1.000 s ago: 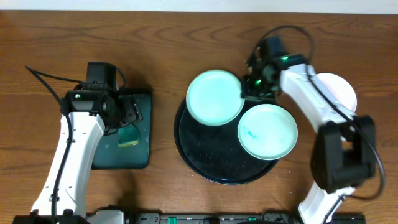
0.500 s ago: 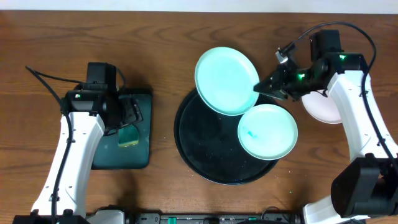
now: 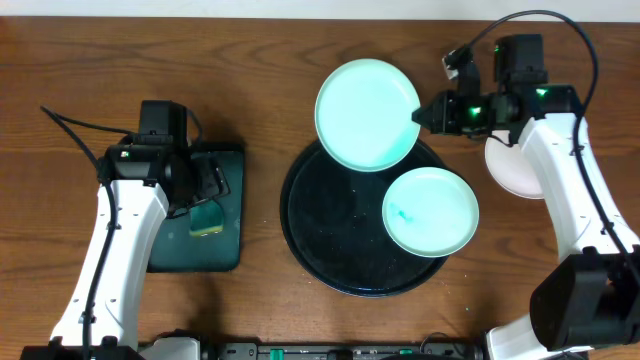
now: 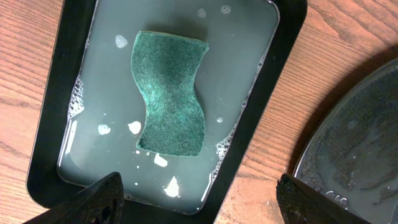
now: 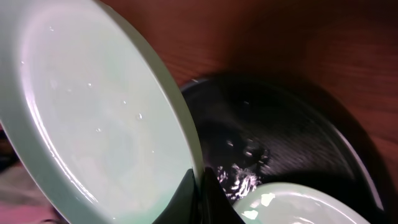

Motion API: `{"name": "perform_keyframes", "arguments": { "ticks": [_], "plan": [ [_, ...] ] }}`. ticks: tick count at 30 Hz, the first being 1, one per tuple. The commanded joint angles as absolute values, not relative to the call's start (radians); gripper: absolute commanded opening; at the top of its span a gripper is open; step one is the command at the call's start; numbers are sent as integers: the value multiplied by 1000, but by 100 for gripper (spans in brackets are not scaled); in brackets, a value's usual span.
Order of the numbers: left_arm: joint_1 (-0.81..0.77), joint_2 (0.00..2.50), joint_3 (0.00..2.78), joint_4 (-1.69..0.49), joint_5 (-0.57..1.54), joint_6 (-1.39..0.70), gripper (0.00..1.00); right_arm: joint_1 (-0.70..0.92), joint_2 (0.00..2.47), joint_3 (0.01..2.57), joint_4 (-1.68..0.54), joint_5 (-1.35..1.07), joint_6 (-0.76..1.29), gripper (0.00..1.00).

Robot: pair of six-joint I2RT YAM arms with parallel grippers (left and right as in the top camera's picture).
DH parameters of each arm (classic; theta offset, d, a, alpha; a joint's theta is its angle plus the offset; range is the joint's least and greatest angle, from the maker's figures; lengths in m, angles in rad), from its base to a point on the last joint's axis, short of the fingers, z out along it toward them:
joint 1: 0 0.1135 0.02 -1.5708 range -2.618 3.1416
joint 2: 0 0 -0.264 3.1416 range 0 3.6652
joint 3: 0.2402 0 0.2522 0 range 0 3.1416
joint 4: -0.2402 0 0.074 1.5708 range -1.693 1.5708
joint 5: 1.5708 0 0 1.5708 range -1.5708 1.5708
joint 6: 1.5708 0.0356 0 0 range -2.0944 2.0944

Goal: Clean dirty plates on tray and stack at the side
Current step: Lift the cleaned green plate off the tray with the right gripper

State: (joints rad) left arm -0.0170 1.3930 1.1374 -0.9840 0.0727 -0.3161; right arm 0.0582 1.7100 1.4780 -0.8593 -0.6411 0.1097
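My right gripper point(image 3: 422, 115) is shut on the rim of a clean pale mint plate point(image 3: 367, 115) and holds it lifted over the far edge of the round black tray point(image 3: 320, 235); the wrist view shows the plate point(image 5: 93, 124) pinched between the fingers point(image 5: 200, 186). A second mint plate point(image 3: 431, 211) with a teal smear lies on the tray's right side. A white plate point(image 3: 510, 170) lies on the table at the right, partly under my right arm. My left gripper point(image 4: 196, 199) is open and empty above the green tray.
A dark-green rectangular tray point(image 4: 168, 99) of soapy water holds a green sponge point(image 4: 171, 93) at the left, also in the overhead view point(image 3: 207, 215). The black tray's rim point(image 4: 348, 149) shows to its right.
My right gripper has lifted the clean mint plate off the tray's back left and carried it up and toward the far right. The left arm has not moved.
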Motion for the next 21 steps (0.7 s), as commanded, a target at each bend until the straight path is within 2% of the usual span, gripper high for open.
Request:
{"name": "perform_keyframes", "arguments": {
  "ticks": [1, 21],
  "plan": [
    [-19, 1386, 1134, -987, 72, -320, 79, 129, 1694, 1492, -888, -424, 61, 1],
    [-19, 1386, 1134, -987, 72, -320, 79, 607, 1694, 1494, -986, 594, 94, 1]
  ]
}}
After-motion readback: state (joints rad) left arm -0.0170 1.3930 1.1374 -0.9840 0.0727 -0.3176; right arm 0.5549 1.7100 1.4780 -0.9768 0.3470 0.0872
